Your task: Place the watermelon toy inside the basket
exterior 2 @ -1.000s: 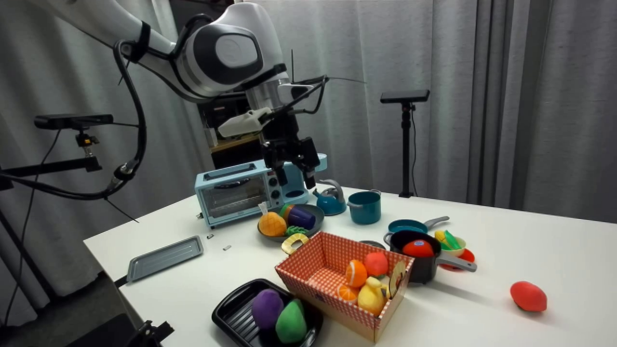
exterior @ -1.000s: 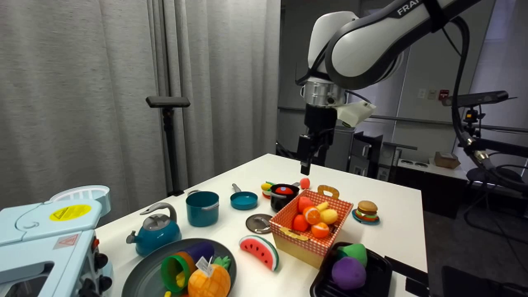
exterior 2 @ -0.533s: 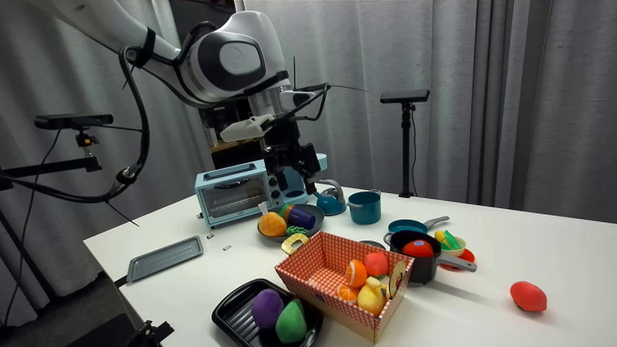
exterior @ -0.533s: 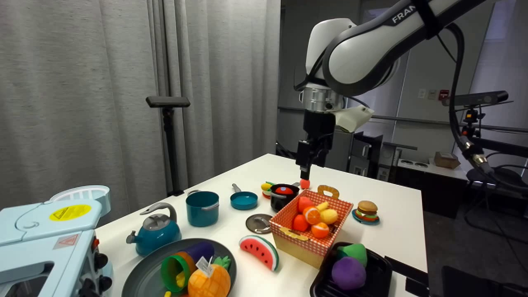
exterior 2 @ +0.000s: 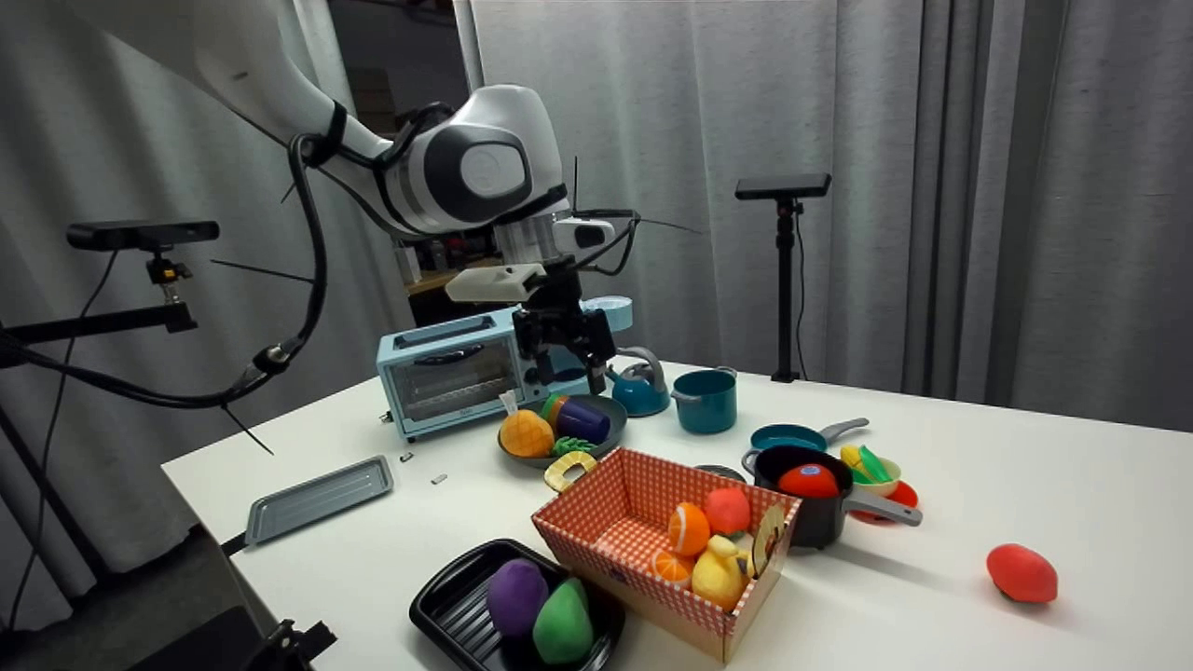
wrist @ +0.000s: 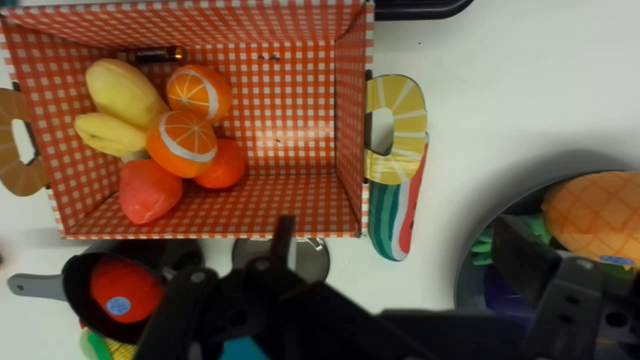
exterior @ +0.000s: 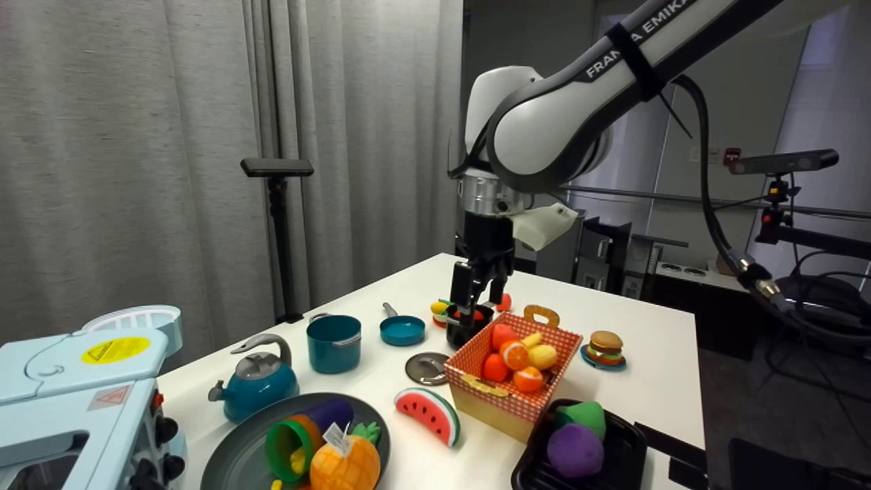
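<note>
The watermelon toy [exterior: 429, 414], a red slice with green rind, lies on the white table beside the basket [exterior: 491, 413]. In the wrist view the watermelon toy [wrist: 390, 222] sits against the basket's end, partly under its yellow handle. The basket [wrist: 295, 115] has a red checked lining and holds several toy fruits at one end. The basket [exterior 2: 643, 592] hides the watermelon toy in an exterior view. My gripper [wrist: 401, 232] is open and empty, its fingers spread wide above the table. It hangs above table height in both exterior views [exterior: 480, 312] [exterior 2: 570, 377].
A dark round plate [exterior: 235, 446] with a toy pineapple lies near the watermelon toy. A pot lid [exterior: 426, 368] and a black pot [exterior 2: 820, 513] stand along the basket's side. A black tray [exterior 2: 457, 596] holds purple and green fruits. A blue oven [exterior 2: 447, 373] stands behind.
My arm has moved down and, in an exterior view, to the left, over the pot side of the basket. The gripper stays open. The watermelon toy and the basket have not moved.
</note>
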Robot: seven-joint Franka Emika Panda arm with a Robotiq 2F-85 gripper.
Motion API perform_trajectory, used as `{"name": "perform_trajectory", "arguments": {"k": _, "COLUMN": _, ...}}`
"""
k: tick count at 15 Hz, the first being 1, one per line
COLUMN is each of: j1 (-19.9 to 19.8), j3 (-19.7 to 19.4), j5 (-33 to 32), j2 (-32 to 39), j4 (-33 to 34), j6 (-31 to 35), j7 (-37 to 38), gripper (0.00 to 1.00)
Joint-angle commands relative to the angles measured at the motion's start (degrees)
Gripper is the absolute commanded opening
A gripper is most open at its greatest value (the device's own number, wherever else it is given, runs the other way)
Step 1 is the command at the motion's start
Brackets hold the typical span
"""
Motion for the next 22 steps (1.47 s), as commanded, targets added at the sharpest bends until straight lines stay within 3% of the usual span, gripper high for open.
{"name": "perform_trajectory", "arguments": {"k": 1, "j1": 1.08, "j3": 1.38, "j5": 3.66, "j2": 5.28, "j4": 5.14, "j6": 0.25, "j7": -1.72, "gripper": 1.00}}
{"name": "perform_trajectory", "arguments": {"k": 17, "j1": 2.09, "j3": 0.53, "j5": 0.42, "j2": 19.55, "j4": 14.62, "j6": -3.17, "j7": -0.34, "gripper": 1.00}}
{"name": "perform_trajectory", "arguments": {"k": 22, "j1": 1.58, "j3": 1.81, "j5": 2.60, "j2": 21.84, "j4": 16.35, "j6": -5.96, "j7": -1.45, "gripper": 1.00}}
